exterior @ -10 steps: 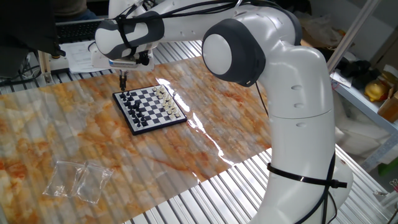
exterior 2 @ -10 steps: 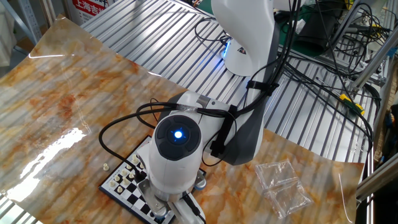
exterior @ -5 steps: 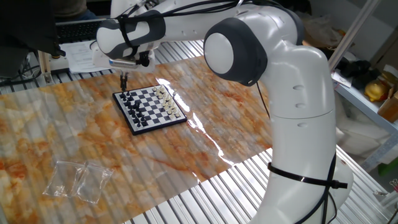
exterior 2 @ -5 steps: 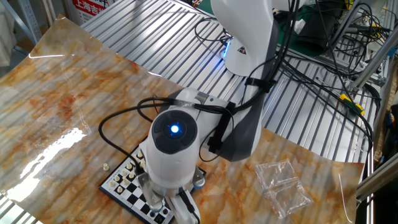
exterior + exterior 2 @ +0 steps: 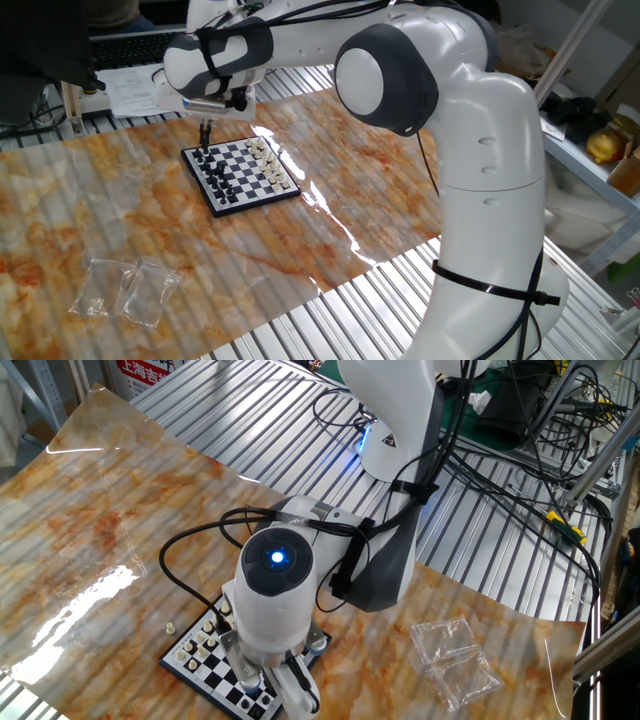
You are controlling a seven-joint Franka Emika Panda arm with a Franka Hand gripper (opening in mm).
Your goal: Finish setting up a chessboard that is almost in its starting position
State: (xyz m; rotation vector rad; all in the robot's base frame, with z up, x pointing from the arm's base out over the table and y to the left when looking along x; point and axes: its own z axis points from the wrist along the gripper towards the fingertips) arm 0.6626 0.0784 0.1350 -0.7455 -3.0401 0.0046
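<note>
The chessboard lies on the marbled sheet, with black pieces along its left edge and cream-white pieces along its far right edge. My gripper hangs just above the board's far left corner, by the black pieces. Its dark fingers look pressed together, and I cannot tell whether a piece is between them. In the other fixed view the wrist covers most of the chessboard and hides the gripper. One small white piece stands off the board on the sheet, beside the white side.
Clear plastic bags lie on the sheet near the front left; they also show in the other fixed view. Papers lie behind the board. Metal slats surround the sheet. Cables trail by the arm's base.
The gripper has shifted slightly to the right over the board's far left corner. In the other fixed view the wrist has swung a little to the left.
</note>
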